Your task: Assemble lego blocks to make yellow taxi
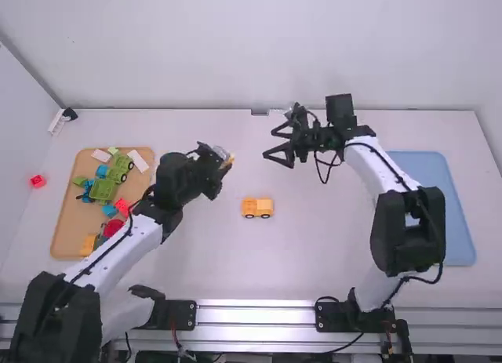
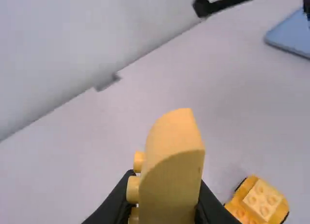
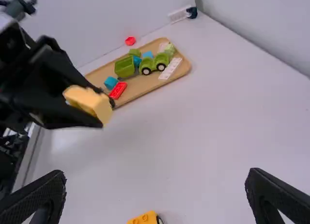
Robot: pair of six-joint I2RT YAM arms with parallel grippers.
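The blue tray [image 1: 463, 214] lies flat on the right side of the table [image 1: 314, 261]. The wooden tray [image 1: 61, 226] is on the left; in it, from the near end, are a yellow block [image 1: 89, 245], a round red piece [image 1: 114, 227], a red brick [image 1: 123, 207], a green bin [image 1: 102, 190], a green truck [image 1: 119, 168] and, near the far end, a white plate [image 1: 139, 160].

The taxi base [image 1: 257, 208], yellow and on wheels, stands upright near the middle of the table, between the trays and touching neither. Studs show on its top.

A red piece [image 1: 38, 180] sits just outside the wooden tray, to its left.

Beyond the base and to its left, the left gripper [image 1: 226, 164] is clamped on a curved yellow brick [image 2: 170, 161], held apart from the base, studs facing sideways.

Farther off and right of that, the right gripper [image 1: 271, 143] has its fingers wide apart, with nothing between them.
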